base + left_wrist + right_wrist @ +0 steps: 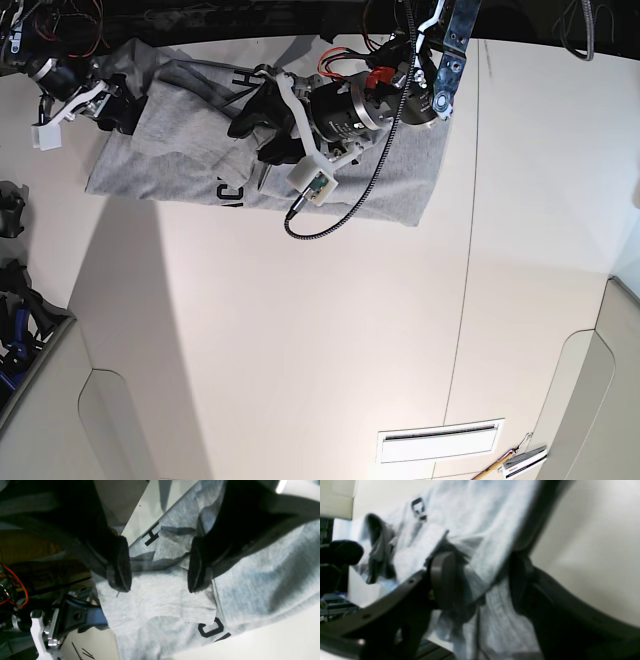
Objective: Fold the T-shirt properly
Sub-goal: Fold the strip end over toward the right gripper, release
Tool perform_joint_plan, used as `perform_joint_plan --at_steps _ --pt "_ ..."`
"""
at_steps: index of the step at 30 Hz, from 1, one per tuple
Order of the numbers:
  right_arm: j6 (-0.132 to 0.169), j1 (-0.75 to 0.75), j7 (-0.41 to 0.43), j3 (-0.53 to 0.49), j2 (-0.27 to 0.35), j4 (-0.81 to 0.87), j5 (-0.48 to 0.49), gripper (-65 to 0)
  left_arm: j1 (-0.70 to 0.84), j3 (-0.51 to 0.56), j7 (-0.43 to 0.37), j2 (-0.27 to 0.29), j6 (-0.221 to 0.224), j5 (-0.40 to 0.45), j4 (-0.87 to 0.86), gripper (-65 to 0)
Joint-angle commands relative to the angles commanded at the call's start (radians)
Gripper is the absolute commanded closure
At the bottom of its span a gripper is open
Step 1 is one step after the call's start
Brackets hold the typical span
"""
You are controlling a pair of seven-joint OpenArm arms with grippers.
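Left pincer [160, 567]: spread over rumpled T-shirt [155, 592], frame centre, likely to lift loose layer | right pincer [125, 105], base upper left: cloth between fingers, cannot tell if pinched, perhaps anchoring

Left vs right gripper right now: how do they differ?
The left gripper is open, with a wide gap between its fingers; the right gripper has shirt fabric bunched between its fingers. The left is over the shirt's middle, the right at one end. Both have dark fingers and are at the T-shirt.
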Motion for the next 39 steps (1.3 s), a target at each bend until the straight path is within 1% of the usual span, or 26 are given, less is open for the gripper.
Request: perform_joint_plan --at_steps 2,4,7,8,9,10,12,13,15,18,20,22,24,26,28,29,31,32,34,36,38,39 --pt "0.000 0.000 0.000 -0.038 -0.002 0.000 -0.003 -33.9 0.000 0.000 0.016 0.000 -0.010 0.000 0.047 -39.1" --pt "0.000 0.000 0.000 -0.065 -0.002 0.000 -0.003 -33.9 0.000 -0.001 0.022 -0.003 -0.010 0.002 0.108 -39.1" --pt "0.000 0.000 0.004 -0.073 -0.002 0.000 -0.005 -33.8 0.001 -0.003 0.022 -0.026 -0.010 0.007 0.154 -39.1" --pt "0.000 0.001 0.011 -0.073 -0.002 0.000 -0.010 -32.9 0.001 -0.013 0.022 -0.028 -0.010 0.019 0.154 -39.1" --pt "0.000 0.003 0.022 -0.073 -0.002 0.000 -0.023 -28.5 0.001 -0.028 0.022 -0.027 -0.010 0.040 0.154 -39.1" --pt "0.000 0.005 0.032 -0.073 -0.002 0.000 -0.029 -21.8 0.001 -0.048 0.022 -0.028 -0.009 0.054 0.154 -39.1" --pt "0.000 0.005 0.050 -0.073 -0.002 0.000 -0.048 -4.0 0.001 -0.105 0.022 -0.027 -0.009 0.056 0.154 -39.1" --pt "0.000 0.005 0.061 -0.073 -0.001 0.000 -0.057 0.0 0.001 -0.138 0.022 -0.027 -0.009 0.056 0.154 -39.1" --pt "0.000 0.009 0.064 -0.070 0.002 0.000 -0.074 0.0 0.001 -0.209 0.022 -0.028 -0.010 0.053 0.154 -39.1" --pt "0.000 0.033 0.063 -0.033 0.010 0.000 -0.074 0.0 0.002 -0.319 0.026 -0.028 -0.010 0.053 0.154 -39.1" --pt "0.000 0.051 0.058 0.005 0.034 0.000 -0.074 0.0 0.007 -0.389 0.040 -0.028 -0.009 0.053 0.154 -39.1" --pt "0.000 0.066 0.046 0.043 0.074 0.002 -0.070 0.0 0.023 -0.444 0.053 -0.038 -0.007 0.052 0.153 -39.1" --pt "-0.001 0.082 0.039 0.071 0.126 0.002 -0.070 0.0 0.050 -0.477 0.051 -0.064 -0.005 0.052 0.153 -39.1" --pt "-0.001 0.098 0.033 0.087 0.184 0.003 -0.068 0.0 0.080 -0.483 0.051 -0.090 -0.005 0.052 0.149 -39.1" --pt "-0.001 0.121 0.000 0.094 0.239 0.006 -0.044 0.0 0.109 -0.482 0.051 -0.094 -0.005 0.045 0.138 -39.1" --pt "0.000 0.135 -0.022 0.094 0.261 0.011 -0.034 0.0 0.121 -0.481 0.050 -0.094 -0.005 0.025 0.129 -39.1" --pt "-0.001 0.171 -0.068 0.094 0.284 0.037 0.008 0.0 0.139 -0.481 0.047 -0.093 -0.006 -0.011 0.101 -39.1" --pt "0.000 0.190 -0.091 0.093 0.286 0.061 0.036 0.0 0.140 -0.481 0.047 -0.093 -0.006 -0.019 0.079 -39.1" --pt "0.000 0.220 -0.110 0.093 0.277 0.127 0.062 0.0 0.139 -0.481 0.042 -0.088 -0.006 -0.021 0.024 -39.1" --pt "0.000 0.233 -0.121 0.085 0.252 0.216 0.069 0.0 0.138 -0.480 0.028 -0.089 -0.006 -0.027 -0.035 -39.1" --pt "0.000 0.235 -0.134 0.035 0.219 0.313 0.072 0.0 0.133 -0.472 0.016 -0.089 -0.006 -0.027 -0.092 -39.1" --pt "0.000 0.233 -0.136 -0.009 0.200 0.355 0.061 0.0 0.131 -0.467 0.011 -0.089 -0.007 -0.026 -0.116 -39.1"
